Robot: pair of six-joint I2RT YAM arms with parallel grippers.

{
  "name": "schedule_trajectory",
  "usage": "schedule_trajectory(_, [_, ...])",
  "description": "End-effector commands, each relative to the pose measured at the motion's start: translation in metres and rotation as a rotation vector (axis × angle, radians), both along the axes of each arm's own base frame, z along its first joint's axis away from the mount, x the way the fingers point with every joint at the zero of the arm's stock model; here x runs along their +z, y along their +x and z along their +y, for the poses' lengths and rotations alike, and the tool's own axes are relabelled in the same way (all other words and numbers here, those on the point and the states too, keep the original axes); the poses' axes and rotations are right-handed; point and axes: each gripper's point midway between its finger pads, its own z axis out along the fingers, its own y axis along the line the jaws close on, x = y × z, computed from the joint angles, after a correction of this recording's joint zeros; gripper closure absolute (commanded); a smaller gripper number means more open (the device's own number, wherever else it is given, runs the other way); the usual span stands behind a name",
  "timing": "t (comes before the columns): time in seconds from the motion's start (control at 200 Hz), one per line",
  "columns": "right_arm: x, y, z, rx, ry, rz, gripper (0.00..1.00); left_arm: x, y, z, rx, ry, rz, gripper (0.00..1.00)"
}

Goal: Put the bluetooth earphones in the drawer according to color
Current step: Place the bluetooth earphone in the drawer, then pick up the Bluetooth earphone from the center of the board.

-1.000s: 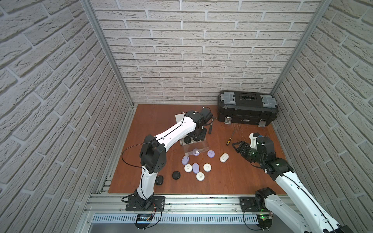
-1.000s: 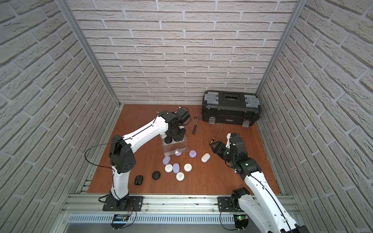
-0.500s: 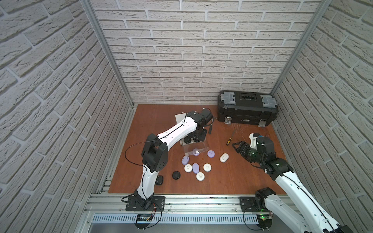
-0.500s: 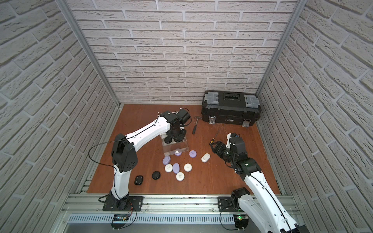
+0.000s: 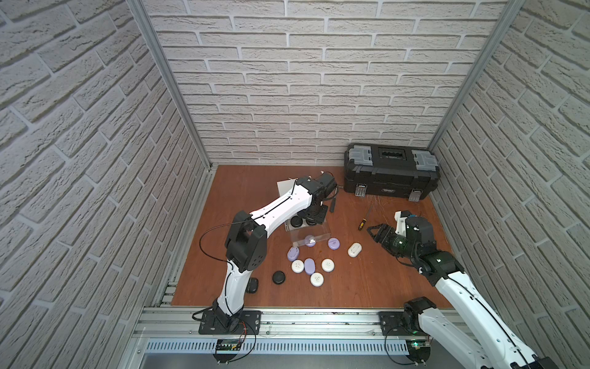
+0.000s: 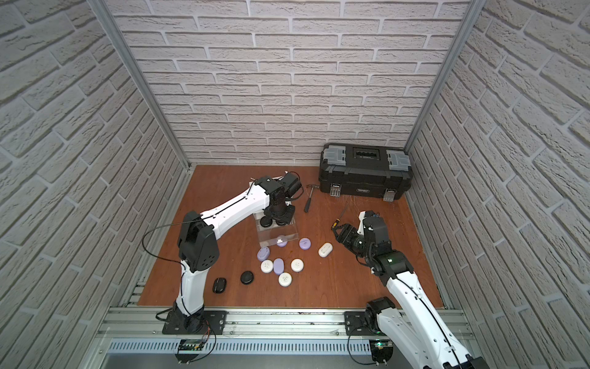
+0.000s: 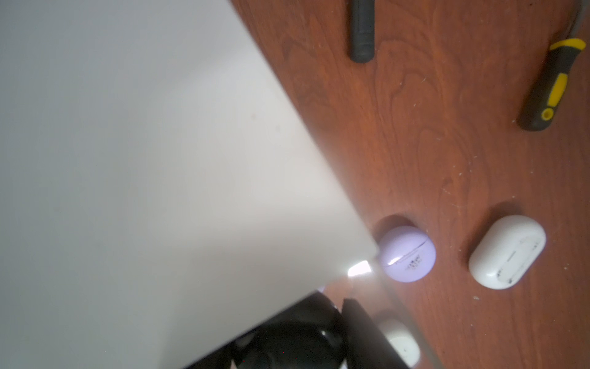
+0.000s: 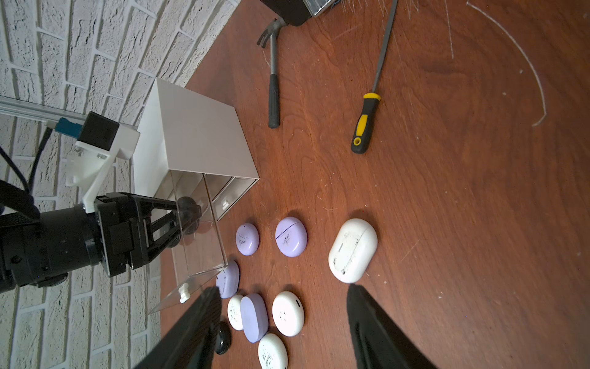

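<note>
The left tool (image 5: 314, 219) reaches down into the pulled-out clear plastic top drawer (image 8: 204, 252) of the small white cube-shaped cabinet (image 8: 198, 137). Its fingers are half open over a round black earphone case (image 8: 190, 204), and a second black case (image 5: 297, 222) lies beside it in that drawer. The right tool (image 8: 282, 289) hangs wide open and empty over the reddish-brown wooden bench (image 5: 351, 287), just short of a white oval earphone case (image 8: 352, 250). Lavender and white cases (image 5: 308, 266) lie loose in front of the cabinet, with two more black ones (image 6: 247, 277) nearer the left arm's base.
</note>
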Motion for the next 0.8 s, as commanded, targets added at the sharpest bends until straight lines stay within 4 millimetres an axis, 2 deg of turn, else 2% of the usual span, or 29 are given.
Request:
schedule_trajectory(0.0, [0.002, 0.003, -0.001, -0.001, 0.008, -0.024, 0.33, 0.009, 0.007, 0.002, 0.006, -0.008, -0.025, 0.41])
schedule_trajectory(0.2, [0.002, 0.003, -0.001, -0.002, 0.009, -0.022, 0.33, 0.030, 0.006, 0.007, 0.006, -0.003, -0.067, 0.37])
schedule_trajectory(0.375, [0.004, 0.003, 0.000, 0.001, 0.012, -0.024, 0.33, 0.082, -0.001, 0.010, -0.016, -0.012, -0.177, 0.35])
schedule_trajectory(0.47, [0.005, 0.005, 0.000, 0.000, 0.013, -0.028, 0.33, 0.111, -0.010, 0.019, -0.017, -0.010, -0.236, 0.34])
schedule_trajectory(0.535, [0.007, 0.005, 0.000, 0.001, 0.015, -0.030, 0.33, 0.124, -0.019, 0.032, -0.002, 0.002, -0.264, 0.34])
schedule_trajectory(0.625, [0.008, 0.006, 0.000, 0.000, 0.013, -0.032, 0.33, 0.130, -0.034, 0.057, 0.031, 0.025, -0.280, 0.33])
schedule_trajectory(0.73, [0.007, 0.007, 0.001, 0.002, 0.015, -0.028, 0.33, 0.125, -0.058, 0.089, 0.090, 0.044, -0.270, 0.30])
schedule_trajectory(0.795, [0.008, 0.007, 0.001, 0.003, 0.018, -0.027, 0.33, 0.113, -0.077, 0.110, 0.129, 0.059, -0.243, 0.30])
